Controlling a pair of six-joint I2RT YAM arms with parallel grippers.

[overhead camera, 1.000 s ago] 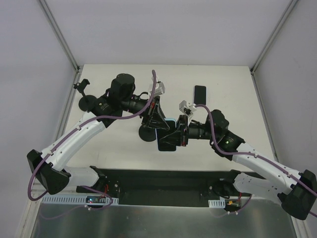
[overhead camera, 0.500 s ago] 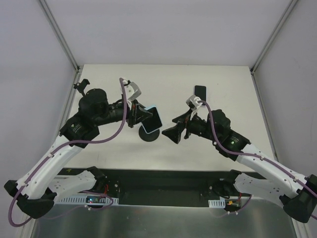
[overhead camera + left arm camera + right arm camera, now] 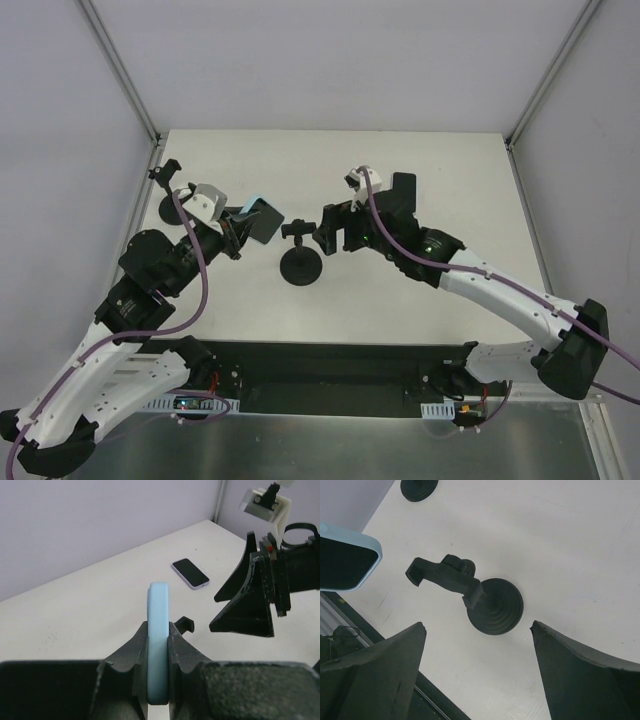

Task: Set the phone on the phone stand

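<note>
- My left gripper (image 3: 241, 228): fingers pressed together on the light-blue phone (image 3: 159, 614). I pinch it by its flat faces, edge up, above the table.
- Task phone: in that grip, up and to the left of the centre phone stand (image 3: 492, 605), apart from it and not yet on it.
- Centre phone stand: round black base on the white table (image 3: 250, 160), with its cradle arm raised above the base.
- My right gripper (image 3: 328, 230): fingers spread wide, holding nothing, just right of the stand's cradle. My wrist view shows the stand between them.
- Room: bare table lies nearer than the centre stand and beyond it, toward the far edge.
- Phones: two. One is the light-blue phone; a dark phone (image 3: 190, 573) lies flat, right of and beyond the centre stand.
- Stands: two. The second phone stand (image 3: 178, 206) sits far left of the centre stand, by the table's left edge.
</note>
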